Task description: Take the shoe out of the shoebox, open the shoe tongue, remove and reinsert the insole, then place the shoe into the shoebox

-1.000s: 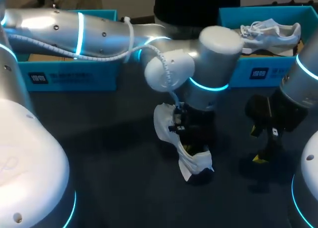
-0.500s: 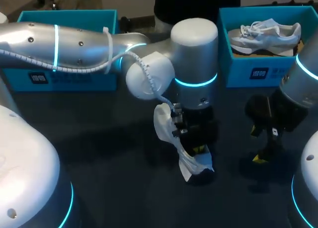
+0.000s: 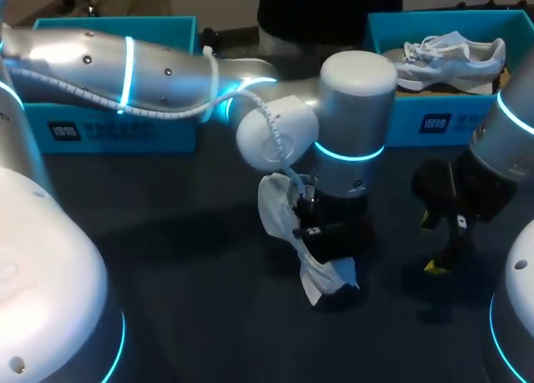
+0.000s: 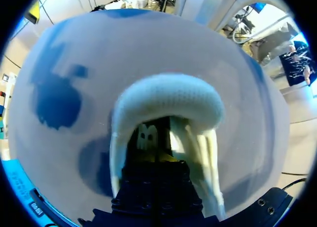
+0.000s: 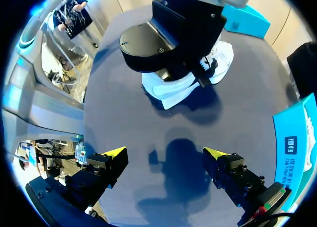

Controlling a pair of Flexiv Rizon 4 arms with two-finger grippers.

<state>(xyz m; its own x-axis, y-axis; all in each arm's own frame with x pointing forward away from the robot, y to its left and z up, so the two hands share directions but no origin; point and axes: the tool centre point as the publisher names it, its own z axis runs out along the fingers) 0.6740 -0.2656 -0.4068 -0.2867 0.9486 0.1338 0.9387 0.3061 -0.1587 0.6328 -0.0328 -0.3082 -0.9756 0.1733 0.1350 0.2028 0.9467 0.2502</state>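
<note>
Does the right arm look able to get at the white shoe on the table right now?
Probably only partly. The right gripper hangs open near the white shoe with bare table between, so its side looks reachable. But the left arm sits over the shoe's top, blocking the opening.

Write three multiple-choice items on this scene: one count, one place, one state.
1. How many blue boxes stand at the far edge of the table? A one B two C three
2. Where is the white shoe under the left arm? A in a box B on the table C on the floor
3. The right tool is: A open, empty B shut on a shoe C shut on a lid
Key: B, one box at each side; B, it lies on the dark tabletop; A, its yellow tips stand apart over bare table.
</note>
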